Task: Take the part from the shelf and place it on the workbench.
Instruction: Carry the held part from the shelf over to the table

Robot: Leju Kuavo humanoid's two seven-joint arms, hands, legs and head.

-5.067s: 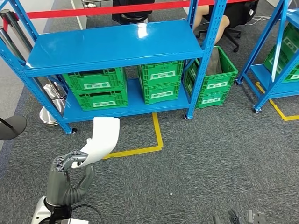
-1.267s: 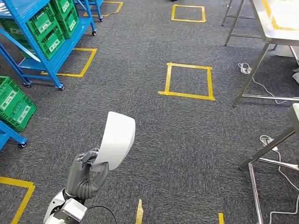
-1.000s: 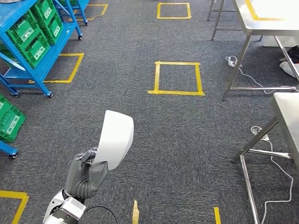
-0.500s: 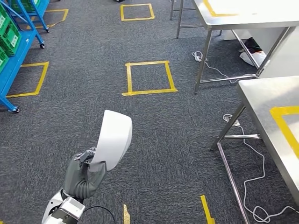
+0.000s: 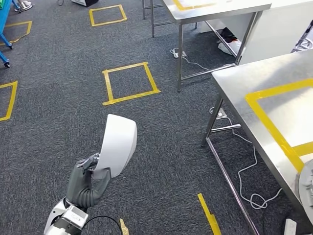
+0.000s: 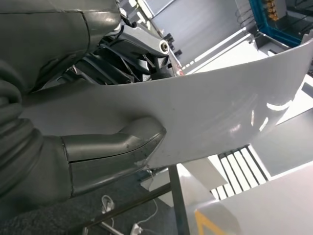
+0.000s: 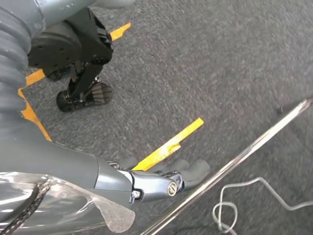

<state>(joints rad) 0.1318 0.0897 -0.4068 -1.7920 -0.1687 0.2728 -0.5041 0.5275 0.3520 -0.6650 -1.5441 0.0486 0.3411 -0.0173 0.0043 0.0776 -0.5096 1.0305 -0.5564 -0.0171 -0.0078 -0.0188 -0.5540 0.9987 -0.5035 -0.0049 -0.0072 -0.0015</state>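
Observation:
My left hand [image 5: 85, 182] grips the lower end of a white curved shell part [image 5: 117, 144], holding it upright above the grey carpet at the lower left of the head view. Close up in the left wrist view, my thumb [image 6: 110, 149] presses on the part [image 6: 221, 112] and the fingers lie behind it. A steel workbench [image 5: 236, 85] with a yellow tape outline stands at the right, apart from the part. My right hand [image 7: 158, 178] hangs over the carpet with its fingers stretched out and nothing in them.
A second steel table [image 5: 207, 10] stands at the back. Yellow tape squares [image 5: 130, 83] mark the carpet. White cables [image 5: 255, 191] lie under the near workbench beside its legs [image 5: 212, 120]. A blue shelf foot [image 5: 5, 61] shows at the far left.
The whole scene has swung: the camera turned from the blue shelves to the steel workbenches, which are now nearer on the right. My left hand keeps the same hold on the white part.

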